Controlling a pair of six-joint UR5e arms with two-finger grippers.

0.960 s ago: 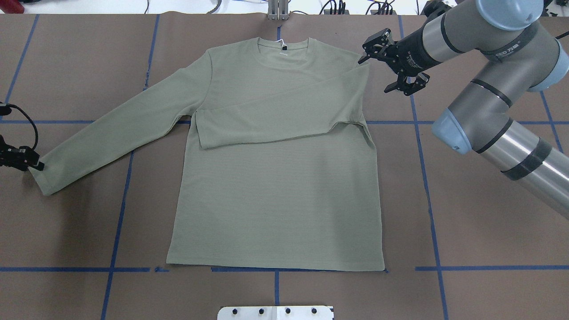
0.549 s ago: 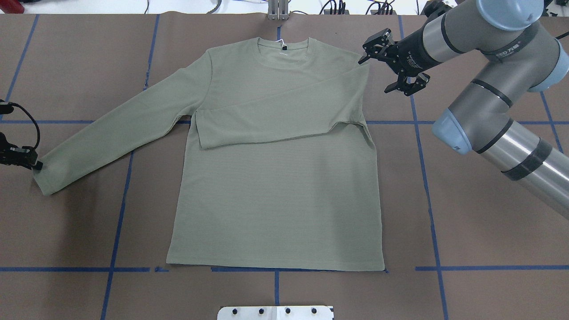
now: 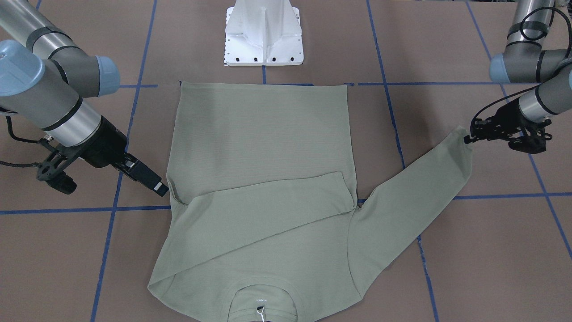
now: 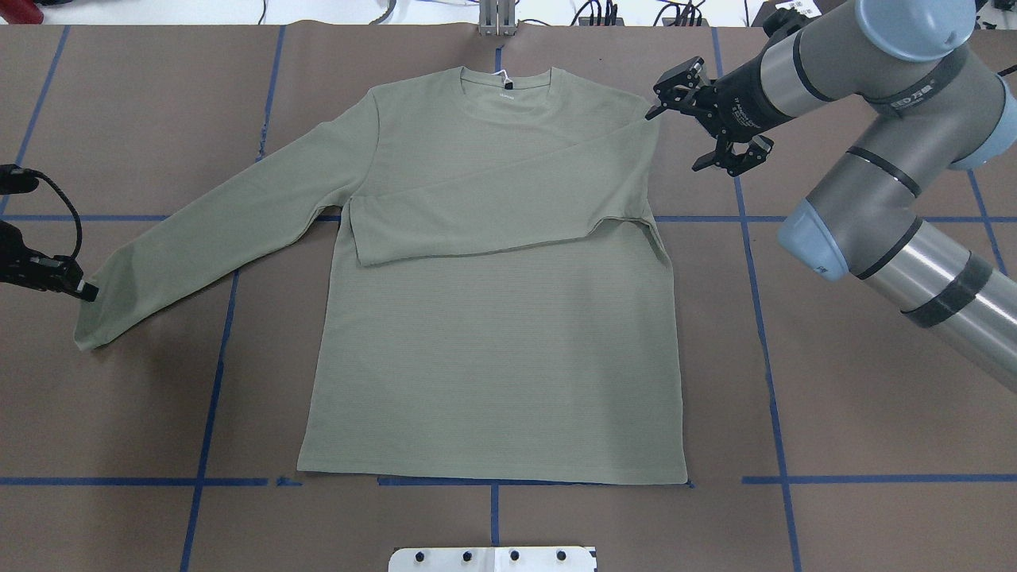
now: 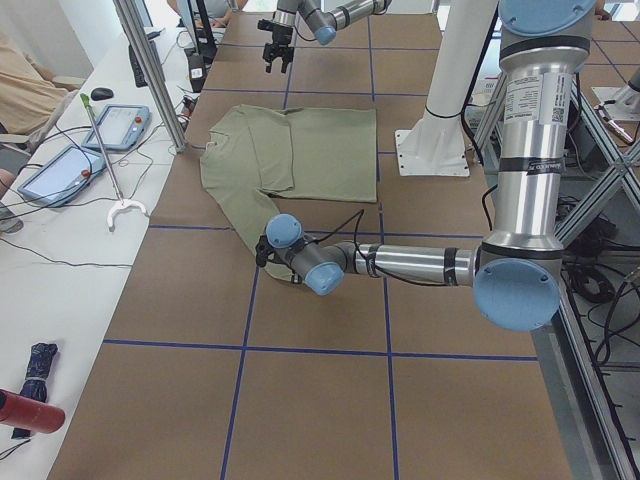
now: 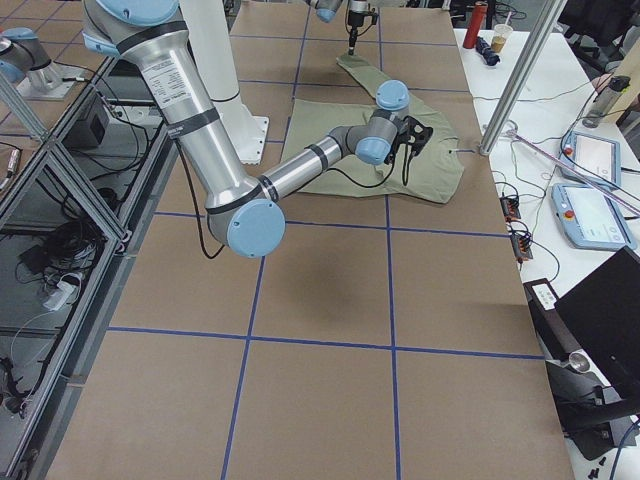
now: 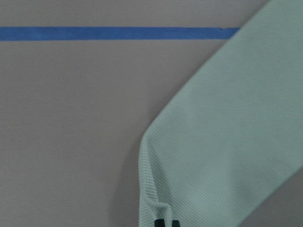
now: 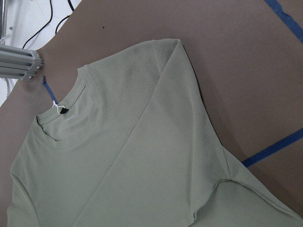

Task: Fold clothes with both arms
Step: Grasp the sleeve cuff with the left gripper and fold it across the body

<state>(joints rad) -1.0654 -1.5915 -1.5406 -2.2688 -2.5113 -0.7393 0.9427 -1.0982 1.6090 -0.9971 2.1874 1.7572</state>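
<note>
Now my left end effector (image 4: pixel 83 290), clamped on the cuff (image 4: pixel 89 324) of the sage-green ribbed-knit long-sleeved shirt (image 4: pixel 493 342) by the table's (image 4: pixel 119 421) left edge, has nudged inward, likely starting the second sleeve fold; my right end effector (image 4: pixel 674 143) gapes wide.

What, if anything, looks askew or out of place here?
Nothing stands out. The shirt lies flat, one sleeve folded across the chest, the other stretched out. The left gripper pinches that sleeve's cuff, making a small pucker; the right gripper hangs open beside the shoulder.
</note>
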